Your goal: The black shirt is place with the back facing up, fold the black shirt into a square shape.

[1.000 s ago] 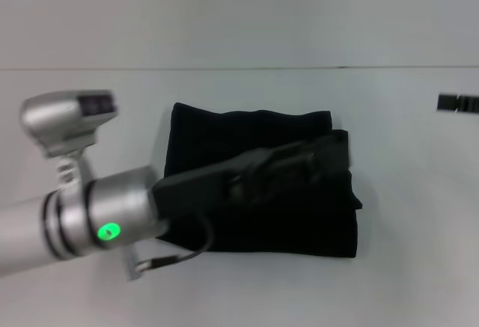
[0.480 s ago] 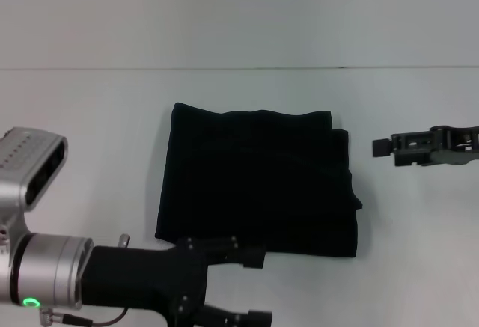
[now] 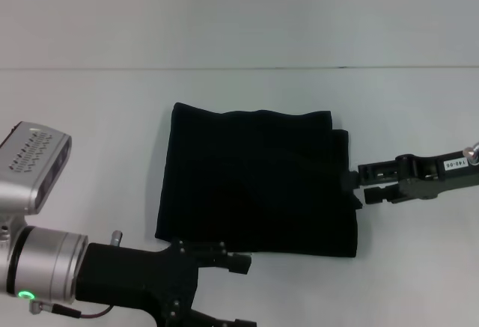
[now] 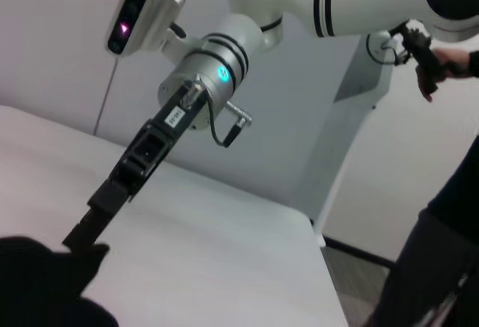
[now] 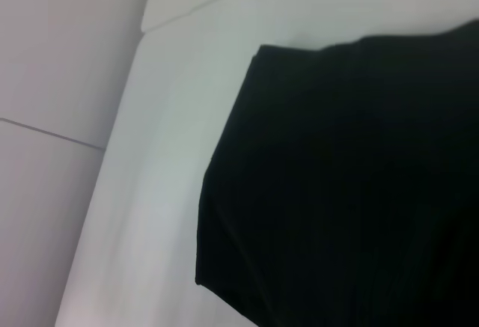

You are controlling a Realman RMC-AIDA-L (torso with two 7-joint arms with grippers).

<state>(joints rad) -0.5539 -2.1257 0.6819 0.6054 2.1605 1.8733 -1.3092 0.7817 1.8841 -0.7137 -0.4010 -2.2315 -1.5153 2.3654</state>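
We see a plain white surface (image 3: 90,117) meeting a pale wall (image 3: 239,13) behind it. In the left wrist view, a person in dark clothes (image 4: 441,215) stands beside the surface's far end.

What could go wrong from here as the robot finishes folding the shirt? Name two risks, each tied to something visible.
1. The right gripper is at the black shirt's right edge, where a corner juts out; a pull could drag layers apart.
2. The left gripper sits near the front edge and might snag it.
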